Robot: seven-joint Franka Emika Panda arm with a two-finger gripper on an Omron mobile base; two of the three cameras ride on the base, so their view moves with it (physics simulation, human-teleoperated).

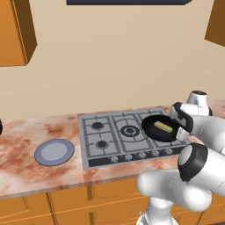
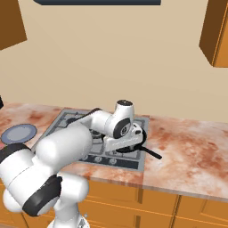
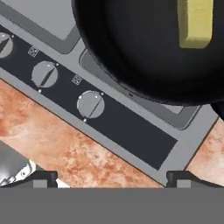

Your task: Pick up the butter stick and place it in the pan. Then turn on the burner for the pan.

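Note:
The black pan (image 1: 154,129) sits on the right front burner of the stove (image 1: 101,136). The pale-yellow butter stick (image 1: 162,127) lies inside it. In the hand view the butter stick (image 3: 195,22) rests on the pan's floor (image 3: 140,43) at the top right. My gripper (image 3: 113,178) hangs open over the stove's front edge, just in front of the pan. Its fingertips (image 3: 43,177) are wide apart with nothing between them. Below it, a row of round knobs (image 3: 90,105) runs along the dark control strip. The pan's handle (image 2: 153,154) points toward the right front.
A blue-grey plate (image 1: 54,152) lies on the marbled counter (image 1: 26,145) left of the stove. Wooden cabinets hang at both upper corners. The counter's front edge runs just below the knob strip. My arm covers much of the stove in the right base view.

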